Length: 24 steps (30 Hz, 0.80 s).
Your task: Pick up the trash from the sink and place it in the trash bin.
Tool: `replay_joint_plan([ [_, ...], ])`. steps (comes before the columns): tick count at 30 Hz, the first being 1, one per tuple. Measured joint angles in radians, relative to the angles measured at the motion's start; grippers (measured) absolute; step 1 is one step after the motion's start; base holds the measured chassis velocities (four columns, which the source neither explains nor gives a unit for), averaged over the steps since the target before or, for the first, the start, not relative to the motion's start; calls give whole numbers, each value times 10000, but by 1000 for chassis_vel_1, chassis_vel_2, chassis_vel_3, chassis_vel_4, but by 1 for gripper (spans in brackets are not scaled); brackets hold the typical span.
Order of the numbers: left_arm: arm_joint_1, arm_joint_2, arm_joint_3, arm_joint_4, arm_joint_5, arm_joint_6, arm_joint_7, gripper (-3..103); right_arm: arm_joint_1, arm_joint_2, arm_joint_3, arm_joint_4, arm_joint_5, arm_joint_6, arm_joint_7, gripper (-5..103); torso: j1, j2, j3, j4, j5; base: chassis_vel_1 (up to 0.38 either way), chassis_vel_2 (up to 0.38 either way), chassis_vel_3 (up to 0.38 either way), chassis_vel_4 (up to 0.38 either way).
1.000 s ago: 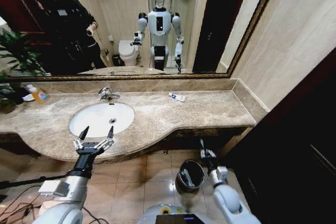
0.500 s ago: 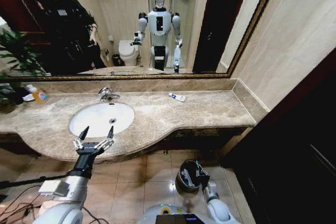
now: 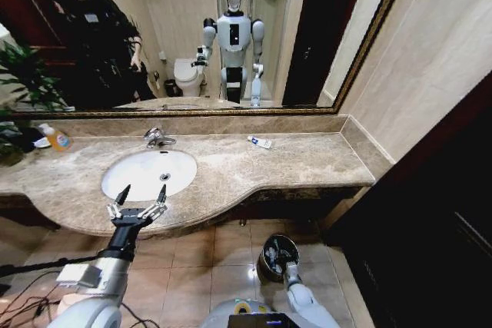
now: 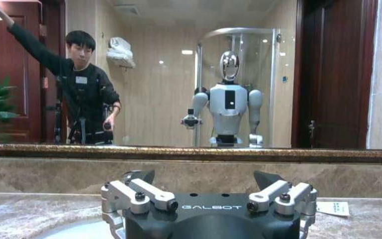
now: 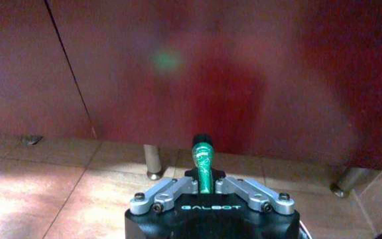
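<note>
Right gripper (image 5: 205, 183) is pinched on a small green piece (image 5: 203, 158), which stands up out of the fingertips, dark cap on top. In the head view the right arm is low, directly at the trash bin (image 3: 265, 263) on the tile floor below the counter (image 3: 292, 163); the wrist view looks at dark red cabinet fronts and chrome legs under that counter. Bin holds some pale bits, too small to identify.

Left gripper (image 3: 139, 201) hovers at the counter's front edge, just in front of the sink (image 3: 142, 168), fingers spread wide, holding nothing.

Sink basin looks bare white. One white packet with blue marks (image 3: 259, 142) lies on the counter, to the right of the tap (image 3: 156, 138), well apart from the sink. An orange-liquid bottle (image 3: 55, 138) stands on the counter left of the sink.
</note>
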Motion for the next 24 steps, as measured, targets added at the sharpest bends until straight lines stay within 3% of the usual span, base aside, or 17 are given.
replay_joint_plan([
  [8,0,0,0,0,0,0,0,100,-93,-113,16,32,63,-6,-21,5,0,0,0,-1,1,0,0,0,0],
  [11,0,0,0,0,0,0,0,100,-132,-158,21,90,77,2,1,14,0,0,0,-1,1,0,0,0,0],
  [15,0,0,0,0,0,0,0,100,-140,-180,49,54,82,37,87,36,-1,0,0,-1,1,0,0,0,0],
  [19,0,0,0,0,0,0,0,100,-132,-181,60,37,87,43,128,41,-1,0,0,-1,1,0,0,0,0],
  [22,0,0,0,0,0,0,0,100,-133,-187,71,64,94,47,142,58,-1,0,0,-1,1,0,0,0,0],
  [24,0,0,0,0,0,0,0,100,-134,-182,73,77,97,47,145,63,-1,0,0,-1,1,0,0,0,0],
])
